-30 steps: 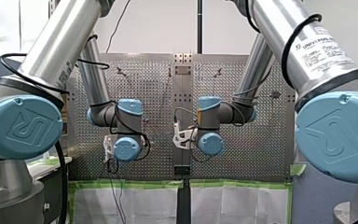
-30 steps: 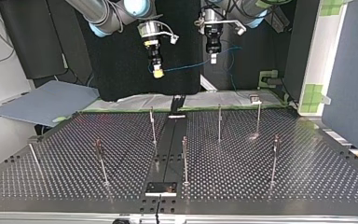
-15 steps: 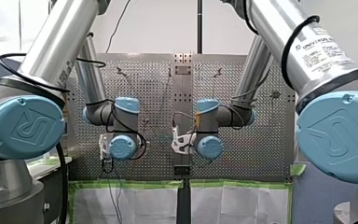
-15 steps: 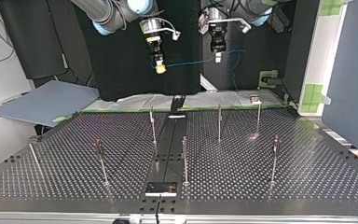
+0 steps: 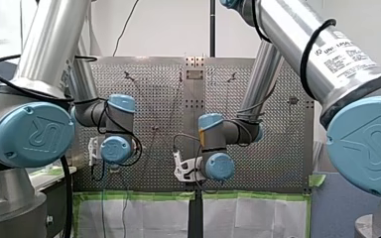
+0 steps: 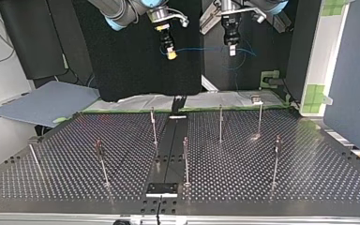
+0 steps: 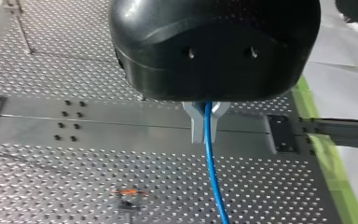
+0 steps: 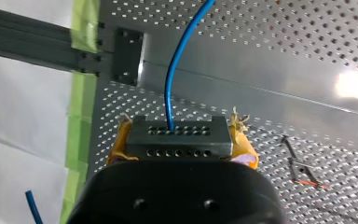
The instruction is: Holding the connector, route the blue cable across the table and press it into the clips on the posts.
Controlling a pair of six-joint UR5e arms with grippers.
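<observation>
- Two grippers hang well above the perforated table (image 6: 286, 187), and you can see the blue cable (image 7: 212, 163) strung between them.
- Look at the right gripper (image 6: 170, 54): its yellow pads (image 8: 116, 149) are clamped on either side of the connector (image 8: 177, 137), a dark block with rows of small holes.
- From the face of that block the cable leaves the gripper and curves away ahead of it, over the table's plain centre strip (image 8: 261, 74).
- The left gripper (image 7: 203, 131) has its metal fingers (image 7: 196, 123) pinched together on the cable, which passes between them and runs on ahead, past the tips.
- Under both grippers you will find thin posts (image 6: 221, 123) standing upright on the table, all well apart from the cable.
- Beside the right gripper, off the table's edge by the green tape (image 8: 81, 70), another stretch of the cable shows.
</observation>
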